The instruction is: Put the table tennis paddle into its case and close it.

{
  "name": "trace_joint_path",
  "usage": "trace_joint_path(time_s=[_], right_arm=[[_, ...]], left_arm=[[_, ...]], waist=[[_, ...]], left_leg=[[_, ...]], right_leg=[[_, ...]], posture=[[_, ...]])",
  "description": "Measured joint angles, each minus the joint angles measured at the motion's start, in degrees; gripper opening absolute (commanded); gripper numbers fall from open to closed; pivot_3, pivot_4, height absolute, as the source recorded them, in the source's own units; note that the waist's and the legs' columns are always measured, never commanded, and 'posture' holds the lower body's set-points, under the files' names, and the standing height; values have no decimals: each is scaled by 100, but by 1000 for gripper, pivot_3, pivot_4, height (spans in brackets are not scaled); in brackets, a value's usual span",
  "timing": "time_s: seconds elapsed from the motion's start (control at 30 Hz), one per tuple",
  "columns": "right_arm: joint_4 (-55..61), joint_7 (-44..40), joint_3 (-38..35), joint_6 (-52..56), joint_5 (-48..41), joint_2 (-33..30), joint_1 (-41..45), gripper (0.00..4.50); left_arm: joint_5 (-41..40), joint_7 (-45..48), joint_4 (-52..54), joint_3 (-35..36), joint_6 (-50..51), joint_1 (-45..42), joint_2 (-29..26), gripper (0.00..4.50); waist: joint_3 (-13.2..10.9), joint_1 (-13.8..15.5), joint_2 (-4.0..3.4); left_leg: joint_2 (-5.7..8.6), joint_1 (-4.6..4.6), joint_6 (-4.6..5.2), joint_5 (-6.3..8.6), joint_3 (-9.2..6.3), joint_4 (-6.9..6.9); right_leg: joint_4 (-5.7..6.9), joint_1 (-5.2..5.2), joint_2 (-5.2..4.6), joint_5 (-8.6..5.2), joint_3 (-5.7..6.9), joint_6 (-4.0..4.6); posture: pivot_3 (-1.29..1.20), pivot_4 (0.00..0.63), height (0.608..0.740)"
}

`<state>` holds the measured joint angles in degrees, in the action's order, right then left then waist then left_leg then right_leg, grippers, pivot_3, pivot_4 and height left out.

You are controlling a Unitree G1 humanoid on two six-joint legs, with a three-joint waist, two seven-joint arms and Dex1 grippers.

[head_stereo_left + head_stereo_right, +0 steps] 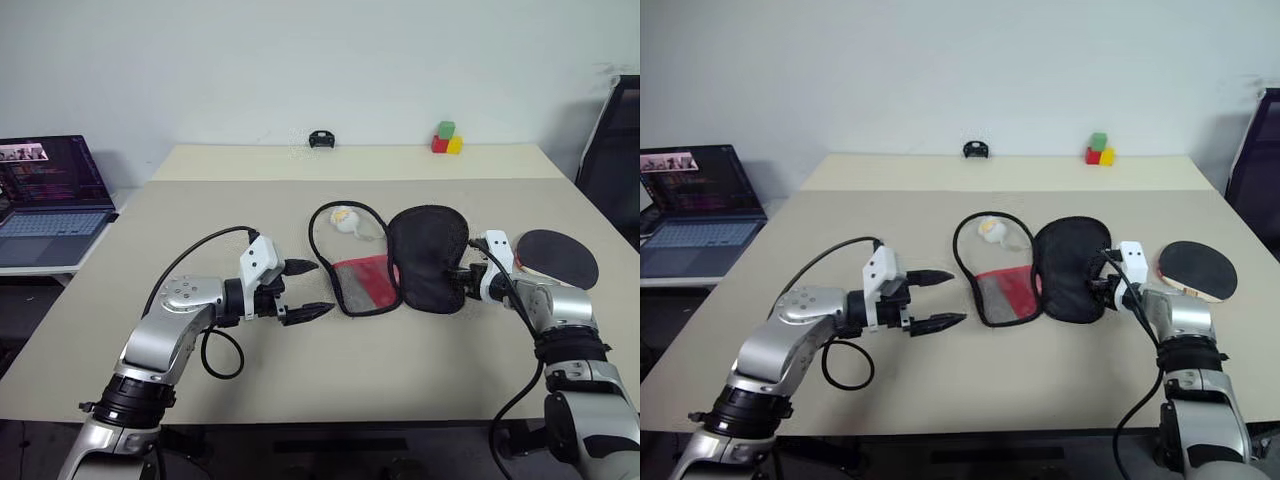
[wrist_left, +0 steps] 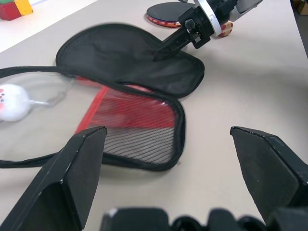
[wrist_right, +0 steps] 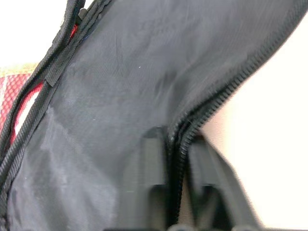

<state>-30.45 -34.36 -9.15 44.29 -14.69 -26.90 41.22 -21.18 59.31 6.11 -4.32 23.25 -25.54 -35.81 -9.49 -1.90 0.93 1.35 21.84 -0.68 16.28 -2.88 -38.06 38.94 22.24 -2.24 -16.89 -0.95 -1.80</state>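
Note:
The case point(image 1: 427, 255) lies unzipped and spread flat mid-table, its black fabric half to the right and its mesh and red half point(image 1: 362, 283) to the left. My right gripper point(image 1: 463, 286) is shut on the black half's zipper edge point(image 3: 179, 130), which runs between its two fingers point(image 3: 150, 168). The table tennis paddle point(image 1: 558, 256) lies black face up on the table just right of that arm. My left gripper point(image 1: 322, 288) is open, low over the table just left of the mesh half, holding nothing. A small white-yellow charm point(image 1: 345, 219) rests inside the case's left loop.
A laptop point(image 1: 50, 195) stands open on a side desk at the left. On the far table sit coloured blocks point(image 1: 446, 138) and a small black object point(image 1: 320, 139). A black chair point(image 1: 615, 160) stands at the right edge.

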Motion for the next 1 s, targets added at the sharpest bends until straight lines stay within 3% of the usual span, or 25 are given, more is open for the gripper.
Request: trace_joint_path(time_s=[0.37,0.8,0.9,1.0], right_arm=[[-904,-417,600,-322,397,-357,688,10],[-2215,-808,820,-861,762,-408,1468,10],[-2313,-780,820,-888,820,-408,1468,684],[-2356,-777,817,-924,852,-407,1481,1689]], left_arm=[[27,-14,-43,-2,-6,-37,12,4500],[32,-39,-48,-1,-6,-37,23,4500],[32,-42,-48,-1,-6,-37,22,4500],[32,-42,-48,-1,-6,-36,19,4500]], waist=[[-4,3,-5],[-4,3,-6],[-4,3,-6],[-4,3,-6]], left_leg=[[0,6,0,0,3,0],[0,9,0,0,3,1],[0,9,0,0,3,1],[0,9,0,0,3,1]], right_leg=[[-4,4,0,0,-1,0],[-8,4,0,0,0,1],[-8,5,-1,0,0,1],[-7,4,-1,0,0,1]], posture=[[0,150,740],[0,150,740],[0,150,740],[0,150,740]])
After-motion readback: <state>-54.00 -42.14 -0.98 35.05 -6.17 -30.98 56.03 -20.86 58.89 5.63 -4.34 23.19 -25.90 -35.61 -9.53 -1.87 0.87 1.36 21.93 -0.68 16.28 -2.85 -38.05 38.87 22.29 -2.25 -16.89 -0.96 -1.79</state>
